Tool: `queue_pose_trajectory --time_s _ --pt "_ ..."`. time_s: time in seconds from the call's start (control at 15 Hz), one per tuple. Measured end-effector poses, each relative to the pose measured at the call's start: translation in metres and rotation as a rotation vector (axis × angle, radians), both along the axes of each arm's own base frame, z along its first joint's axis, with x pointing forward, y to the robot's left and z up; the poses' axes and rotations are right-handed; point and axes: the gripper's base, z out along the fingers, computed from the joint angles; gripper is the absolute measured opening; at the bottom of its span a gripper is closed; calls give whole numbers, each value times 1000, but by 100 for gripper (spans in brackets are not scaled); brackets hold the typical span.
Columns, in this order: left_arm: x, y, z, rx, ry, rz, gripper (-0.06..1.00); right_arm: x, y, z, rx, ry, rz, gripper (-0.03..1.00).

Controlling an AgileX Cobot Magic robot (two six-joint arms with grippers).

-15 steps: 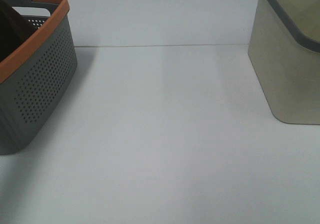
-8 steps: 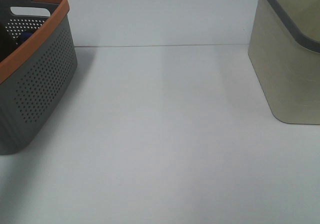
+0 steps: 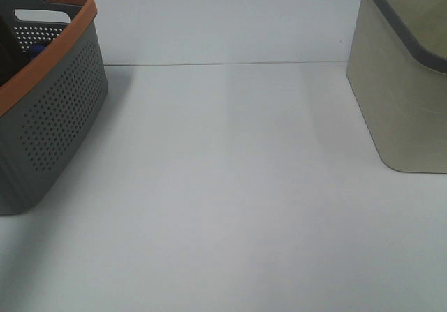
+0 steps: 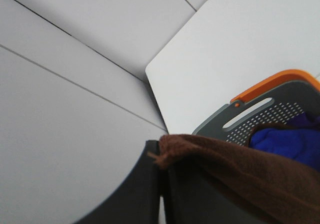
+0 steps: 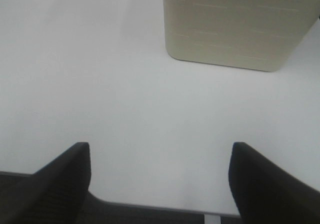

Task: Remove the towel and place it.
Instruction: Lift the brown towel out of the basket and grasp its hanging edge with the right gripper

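Observation:
In the left wrist view my left gripper (image 4: 161,160) is shut on the corner of a brown towel (image 4: 235,176), which hangs over the grey basket with an orange rim (image 4: 280,81). In the exterior high view the basket (image 3: 59,109) stands at the table's left edge. A dark shape (image 3: 8,50) shows inside it at the frame edge; I cannot tell whether it is towel or arm. My right gripper (image 5: 160,179) is open and empty, well above the bare table in front of a beige bin (image 5: 235,28). It is out of the exterior high view.
A blue cloth (image 4: 292,143) lies in the basket under the brown towel and peeks out in the exterior high view (image 3: 36,49). The beige bin with a grey rim (image 3: 401,95) stands at the right. The white table (image 3: 230,186) lies between basket and bin.
The large dark mass in the basket has drawn back toward the left edge of the exterior high view, uncovering the basket's handle slot and the blue cloth. Nothing else has moved.

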Motion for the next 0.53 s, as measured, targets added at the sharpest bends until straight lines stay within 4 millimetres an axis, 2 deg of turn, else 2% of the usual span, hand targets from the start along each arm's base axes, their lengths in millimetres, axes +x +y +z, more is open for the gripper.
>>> queue_pose_trajectory --time_s 0.13,0.27,0.53 --pt "-6 -10 12 -43 -23 -45 0 7 5 8 19 -27 51 76" --pt "-11 -30 23 -47 -54 -118 0 23 13 12 8 2 137 76" --pt "-3 -70 33 -39 -77 -242 0 54 27 20 72 20 263 76"
